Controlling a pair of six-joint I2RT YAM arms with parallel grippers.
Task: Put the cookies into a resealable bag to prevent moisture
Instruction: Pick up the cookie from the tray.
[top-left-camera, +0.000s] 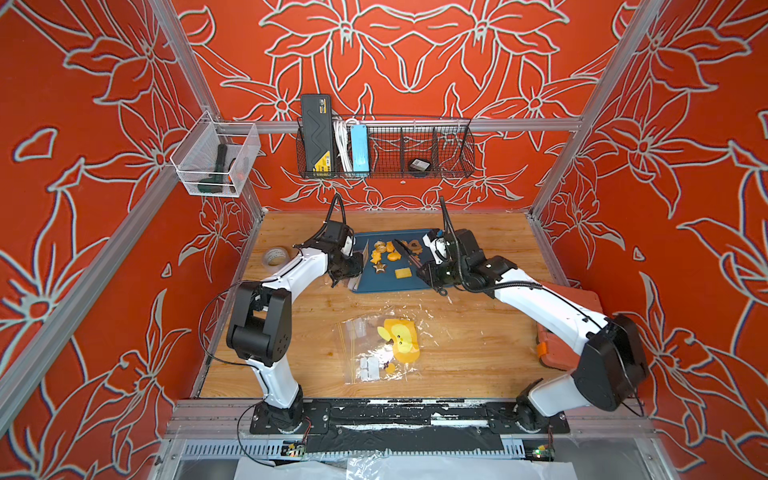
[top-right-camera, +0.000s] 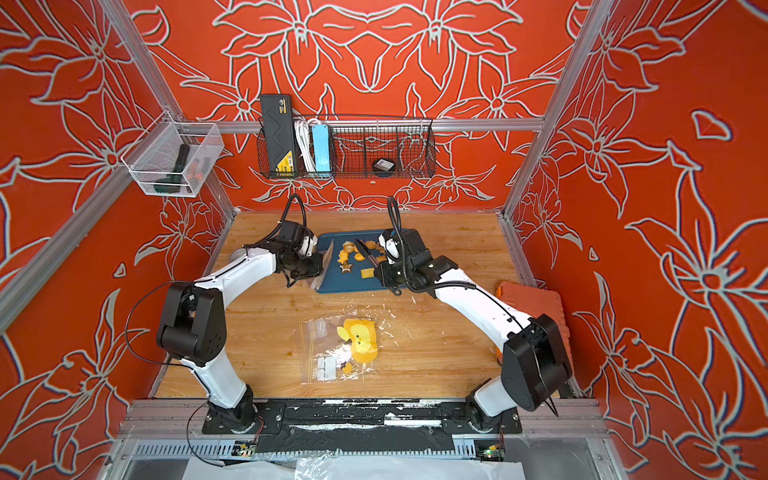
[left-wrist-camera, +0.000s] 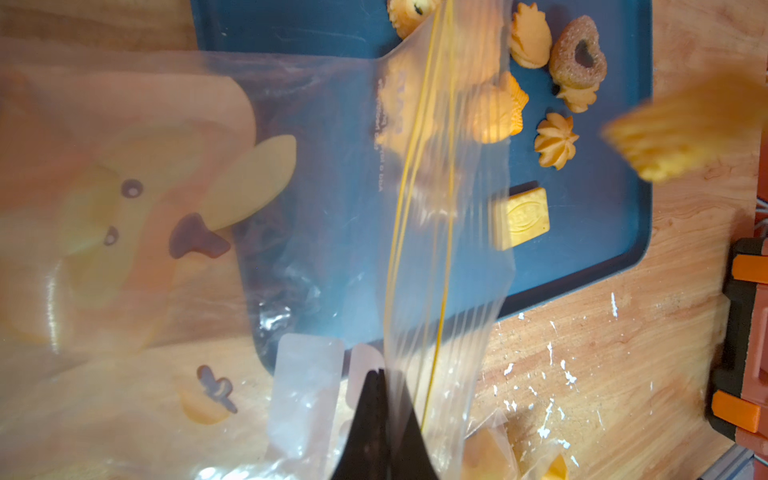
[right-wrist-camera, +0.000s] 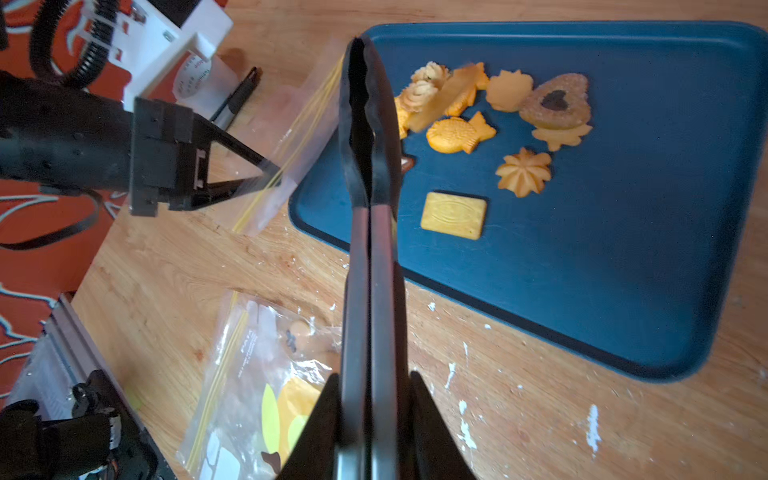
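Several cookies (top-left-camera: 390, 251) (top-right-camera: 353, 255) (left-wrist-camera: 557, 141) (right-wrist-camera: 459, 133) lie on the far half of a blue tray (top-left-camera: 386, 284) (top-right-camera: 345, 286) (left-wrist-camera: 582, 232) (right-wrist-camera: 582, 270). My left gripper (top-left-camera: 355, 268) (top-right-camera: 321, 266) (left-wrist-camera: 384, 374) (right-wrist-camera: 266, 174) is shut on the zip edge of a clear resealable bag (top-left-camera: 364, 258) (top-right-camera: 328, 261) (left-wrist-camera: 436, 208) (right-wrist-camera: 299, 124), held upright at the tray's left rim. My right gripper (top-left-camera: 428, 274) (top-right-camera: 384, 276) (right-wrist-camera: 373, 376) is shut on black tongs (top-left-camera: 409, 255) (top-right-camera: 368, 253) (right-wrist-camera: 365, 124), tips closed above the cookies near the bag. A blurred cookie (left-wrist-camera: 685, 129) (right-wrist-camera: 449, 95) shows beside the tongs; I cannot tell if it is gripped.
A second clear bag with a yellow cartoon print (top-left-camera: 386, 345) (top-right-camera: 340, 345) (right-wrist-camera: 257, 395) lies flat on the wooden table nearer the arms' bases. A tape roll (top-left-camera: 276, 257) sits at the far left and an orange case (top-left-camera: 569, 328) (left-wrist-camera: 748, 332) at the right edge.
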